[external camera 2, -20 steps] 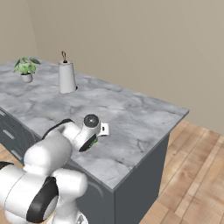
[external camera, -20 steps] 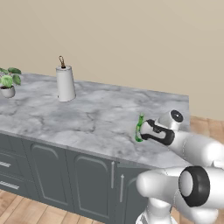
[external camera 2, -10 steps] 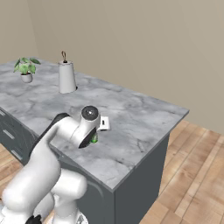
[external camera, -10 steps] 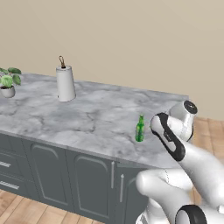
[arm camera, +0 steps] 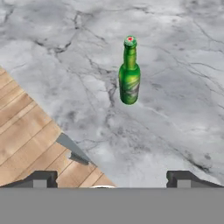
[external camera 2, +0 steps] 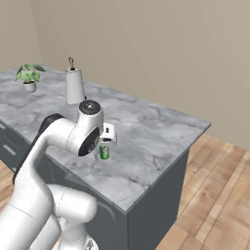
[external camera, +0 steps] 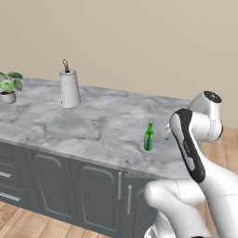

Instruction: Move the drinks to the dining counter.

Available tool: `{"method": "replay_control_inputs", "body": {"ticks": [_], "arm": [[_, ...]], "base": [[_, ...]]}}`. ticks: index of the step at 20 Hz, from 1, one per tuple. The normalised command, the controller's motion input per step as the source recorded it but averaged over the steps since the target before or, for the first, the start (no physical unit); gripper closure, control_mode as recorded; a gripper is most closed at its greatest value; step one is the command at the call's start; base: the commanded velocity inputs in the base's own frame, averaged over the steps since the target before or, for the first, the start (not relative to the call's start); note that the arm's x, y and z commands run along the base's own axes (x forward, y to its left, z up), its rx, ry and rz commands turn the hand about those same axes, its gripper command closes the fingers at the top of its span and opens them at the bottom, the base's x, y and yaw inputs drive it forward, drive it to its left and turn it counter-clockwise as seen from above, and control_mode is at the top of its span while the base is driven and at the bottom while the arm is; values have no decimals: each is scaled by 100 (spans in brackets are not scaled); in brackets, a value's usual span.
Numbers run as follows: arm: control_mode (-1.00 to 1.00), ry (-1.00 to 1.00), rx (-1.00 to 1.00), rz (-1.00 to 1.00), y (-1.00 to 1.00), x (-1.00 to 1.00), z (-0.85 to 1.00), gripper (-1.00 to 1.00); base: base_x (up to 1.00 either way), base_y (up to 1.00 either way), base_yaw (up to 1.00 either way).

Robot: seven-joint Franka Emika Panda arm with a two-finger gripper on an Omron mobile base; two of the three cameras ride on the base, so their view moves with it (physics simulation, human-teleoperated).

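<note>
The green bottle (arm camera: 129, 72) is seen upright on the marble table (arm camera: 175, 87), near its edge. The tool (arm camera: 109, 179) is held above it, spread wide, gripping nothing.

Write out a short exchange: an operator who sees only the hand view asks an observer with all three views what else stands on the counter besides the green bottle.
Operator: I see the green bottle upright on marble. Is anything else on this dining counter?
Observer: Yes, a white paper towel roll stands upright well away from the bottle, near the counter's back edge.
Operator: Anything past that roll?
Observer: A small potted plant sits farther along, near the counter's far end in both base views.
</note>
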Motion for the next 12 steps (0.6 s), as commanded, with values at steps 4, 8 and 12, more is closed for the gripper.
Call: {"method": "replay_control_inputs", "body": {"ticks": [4,8,12], "arm": [[-100,5,0,-3,3,-62,24,-100],[-100,-12,0,0,0,-54,11,-100],[-100,-22,0,-1,0,-45,0,-100]], "base": [[0,0,0],[0,0,0],[0,0,0]]}}
